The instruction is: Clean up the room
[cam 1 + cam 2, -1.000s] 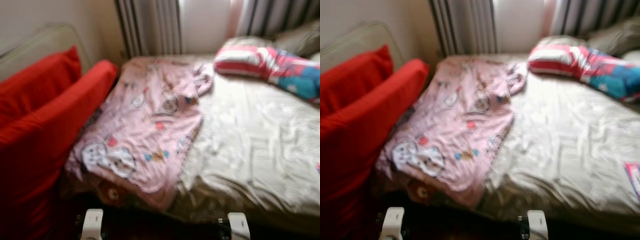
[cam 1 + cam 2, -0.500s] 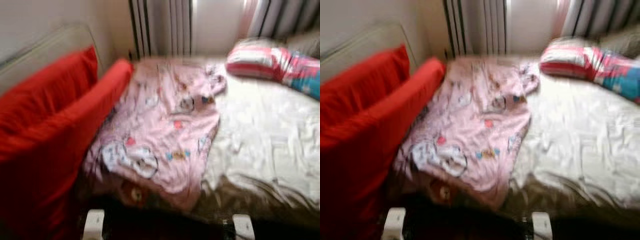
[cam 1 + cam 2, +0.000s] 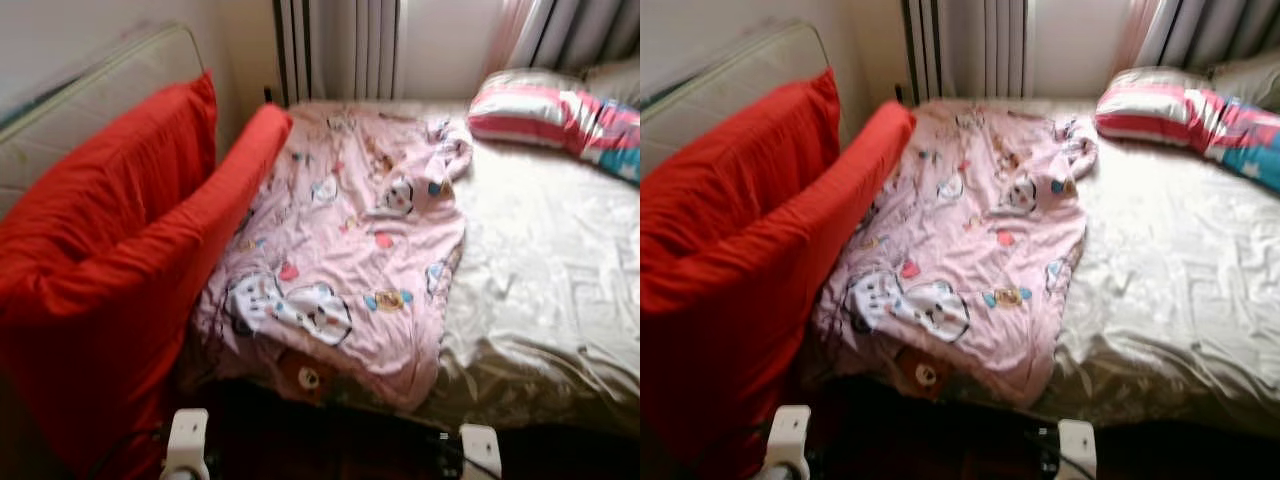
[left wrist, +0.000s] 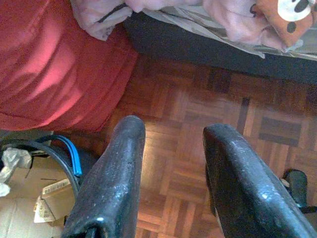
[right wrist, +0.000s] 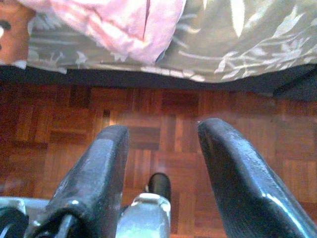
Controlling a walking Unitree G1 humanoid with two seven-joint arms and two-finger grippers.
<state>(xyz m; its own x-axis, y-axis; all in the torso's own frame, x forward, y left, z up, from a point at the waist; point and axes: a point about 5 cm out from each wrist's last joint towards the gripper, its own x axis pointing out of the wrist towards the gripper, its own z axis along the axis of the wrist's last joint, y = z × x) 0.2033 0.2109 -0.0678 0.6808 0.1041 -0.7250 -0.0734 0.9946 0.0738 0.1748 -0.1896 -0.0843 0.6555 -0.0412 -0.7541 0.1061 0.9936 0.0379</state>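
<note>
Bed (image 3: 560, 290) with pink blanket (image 3: 350, 250) lengthwise toward the curtains, both tools (image 4: 171, 183) (image 5: 161, 173) wide, empty above parquet.

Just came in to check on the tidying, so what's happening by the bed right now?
Nothing is being handled yet. The robot stands at the side of the bed, looking down at a rumpled pink blanket with cartoon prints that drapes over the bed's near edge. Large red cushions lean beside it on the robot's left, and a striped pillow lies at the far end. The left gripper and right gripper both hang open and empty above the parquet floor.
</note>
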